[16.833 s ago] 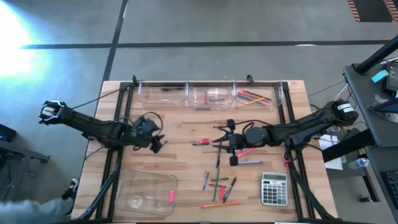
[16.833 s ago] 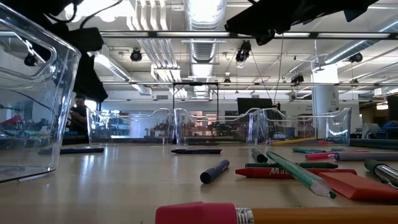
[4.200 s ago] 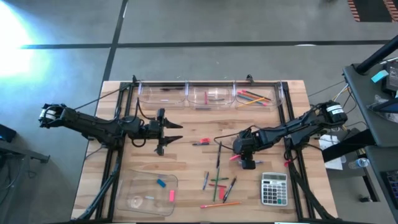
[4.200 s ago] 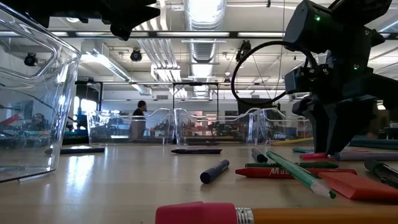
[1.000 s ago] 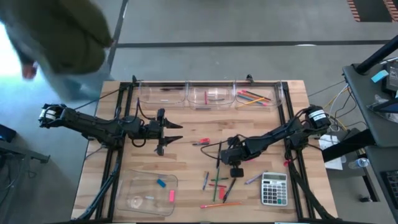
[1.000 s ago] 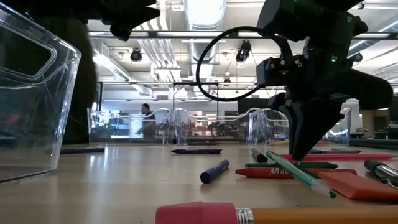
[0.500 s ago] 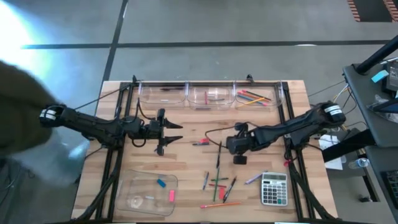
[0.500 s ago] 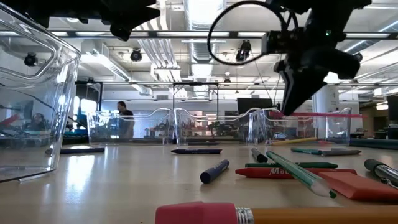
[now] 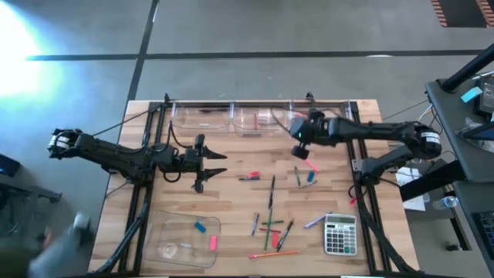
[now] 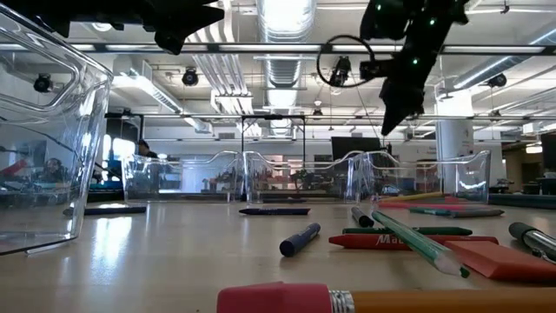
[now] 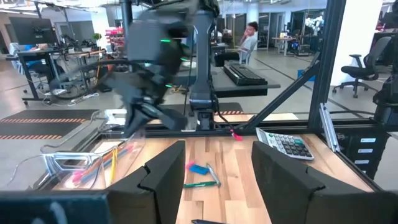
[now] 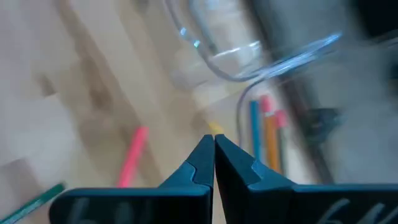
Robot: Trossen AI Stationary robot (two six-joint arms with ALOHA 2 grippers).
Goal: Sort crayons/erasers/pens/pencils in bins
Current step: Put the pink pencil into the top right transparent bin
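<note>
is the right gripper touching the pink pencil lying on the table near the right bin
Apart. The low view shows the right gripper hanging well above the tabletop, while the pink pencil lies flat on it.

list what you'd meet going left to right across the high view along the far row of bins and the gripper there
Left bin holding a dark pen → middle bin → right gripper, fingers shut, at the near edge of the right bin, which holds the pencils.

Only one scrap of print can be made out: the letters "Ma" in white on a red crayon (image 10: 408, 241) lying on the table in the low view. Its remaining letters are hidden behind a green pencil (image 10: 419, 242).
</note>
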